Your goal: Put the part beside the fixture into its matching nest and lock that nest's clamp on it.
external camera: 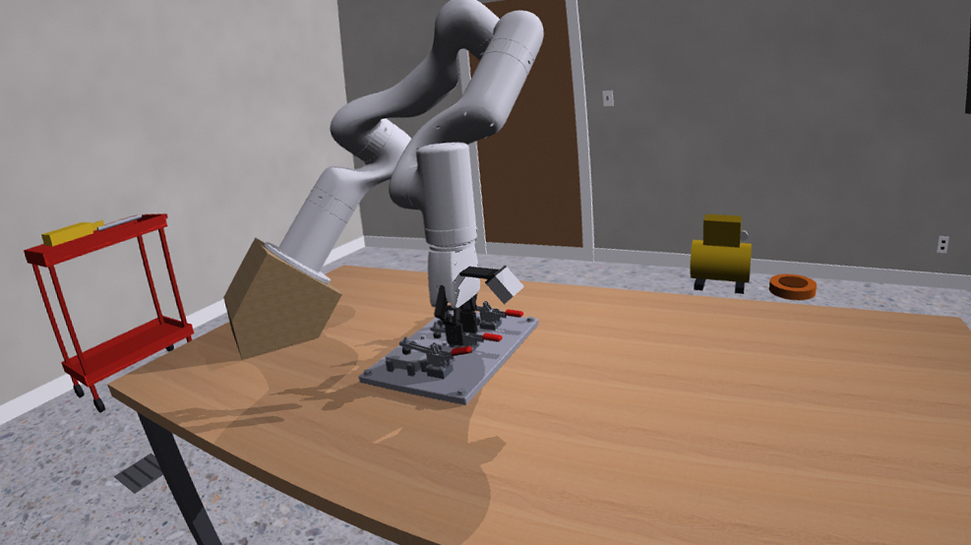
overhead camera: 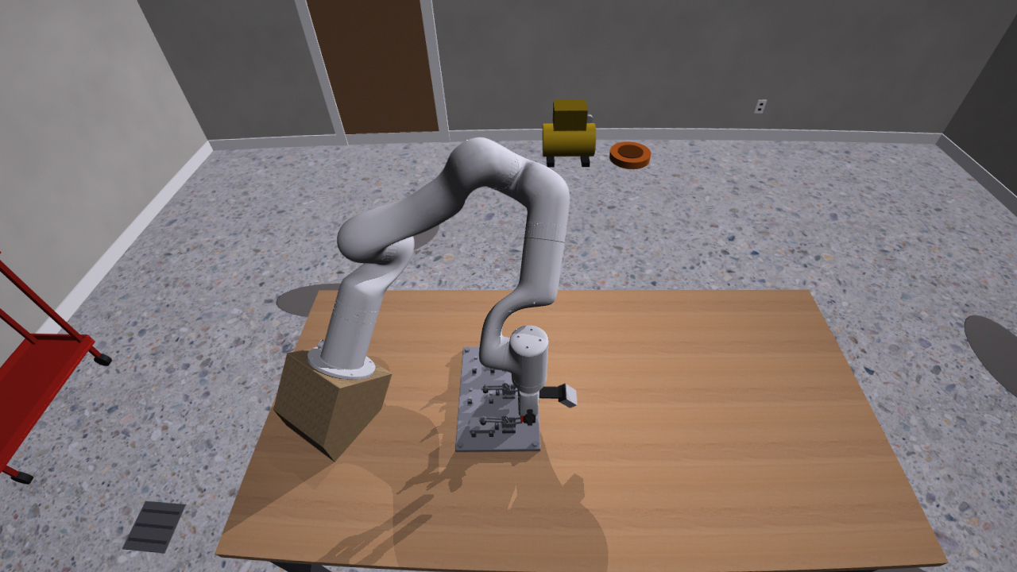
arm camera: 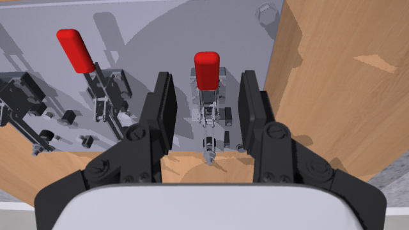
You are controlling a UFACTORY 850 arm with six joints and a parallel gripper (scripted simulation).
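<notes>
The grey fixture plate point(overhead camera: 497, 445) point(external camera: 456, 388) point(arm camera: 223, 29) lies on the table and carries three toggle clamps with red handles. My gripper point(overhead camera: 524, 415) point(external camera: 457, 319) point(arm camera: 207, 89) hangs above the plate's right-hand edge, fingers about half open with nothing between them. In the wrist view one clamp's red handle point(arm camera: 206, 70) lies below the gap between my fingers, its bar and spindle point(arm camera: 209, 154) pointing towards me. A second red handle point(arm camera: 75, 51) slants up at the left. A third, dark clamp point(arm camera: 16, 92) sits at the far left. I cannot make out the part in any view.
The wooden table point(overhead camera: 711, 398) point(external camera: 722, 425) carries the arm's tilted box base point(overhead camera: 330, 405) point(external camera: 277, 307) left of the fixture. The wrist camera housing point(overhead camera: 565, 393) sticks out to the right of the plate. A red cart point(external camera: 108, 292) stands on the floor.
</notes>
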